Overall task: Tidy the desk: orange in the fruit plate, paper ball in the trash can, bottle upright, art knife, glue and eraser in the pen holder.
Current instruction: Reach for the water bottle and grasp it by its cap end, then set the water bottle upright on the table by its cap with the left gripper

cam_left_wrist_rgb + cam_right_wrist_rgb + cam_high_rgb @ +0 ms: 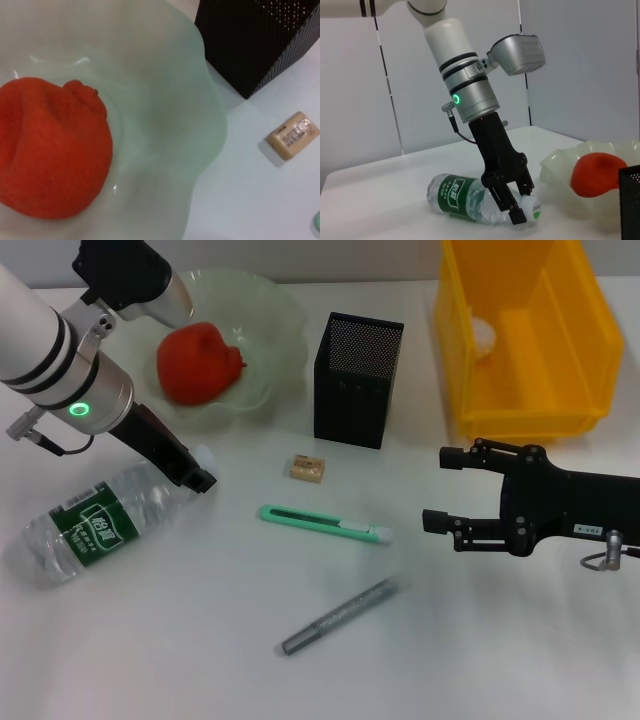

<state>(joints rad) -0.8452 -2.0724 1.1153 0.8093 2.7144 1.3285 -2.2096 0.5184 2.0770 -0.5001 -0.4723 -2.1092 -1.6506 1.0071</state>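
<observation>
Bottle point(95, 525) lies on its side on the white counter point(200, 660) at the near left, green label up, cap end pointing right toward the middle. Left claw point(200, 478) is down at the cap end, fingers straddling the neck/cap; right wrist view shows the fingers point(512, 212) on either side of the cap, narrowly parted, can't tell if they actually press on it. Orange point(198, 362) sits in the pale green fruit plate point(275, 315) at far left, seen close in the left wrist view too. Black mesh pen holder point(357, 380) stands upright just right of the plate, far centre. Eraser point(307, 469), small tan block, lies on the counter just near of the pen holder. Art knife point(325, 525), green with white tip, lies flat near centre, between bottle and right arm. Glue point(340, 616), grey stick, lies tilted nearer the robot than the knife. Yellow trash can point(525, 335) at far right with a white paper ball point(482, 335) inside, partly hidden by the can's wall. Right claw point(438, 490) hovers above the counter at right, near of the bin, fingers wide apart, holding nothing.
</observation>
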